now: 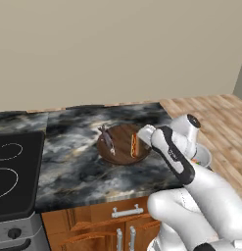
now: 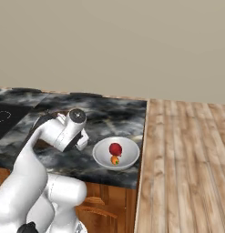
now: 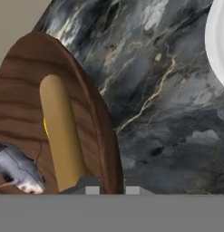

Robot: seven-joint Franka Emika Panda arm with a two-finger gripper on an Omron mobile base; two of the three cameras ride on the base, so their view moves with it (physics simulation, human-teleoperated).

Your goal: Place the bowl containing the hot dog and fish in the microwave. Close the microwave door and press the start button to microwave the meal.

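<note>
Gripper (image 3: 109,189) clamped on right rim of bowl (image 1: 123,143), jaws straddling edge, tips low. Bowl sits on dark marble counter (image 1: 73,166), betw cooktop (image 1: 14,171) & white plate (image 2: 116,153) w/ red fruit (image 2: 115,149). Hot dog (image 1: 134,145) & fish (image 1: 108,139) lie inside bowl, side by side.

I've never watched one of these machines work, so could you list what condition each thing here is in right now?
Shallow dark-brown wooden bowl: flat on the marble counter, rim pinched between the fingers.
Hot dog in tan bun: lying in the bowl.
Small grey fish: lying in the bowl, beside the hot dog.
White plate: on the counter, holding red fruit and carrot.
Robot gripper: nearly closed on the bowl's rim.
</note>
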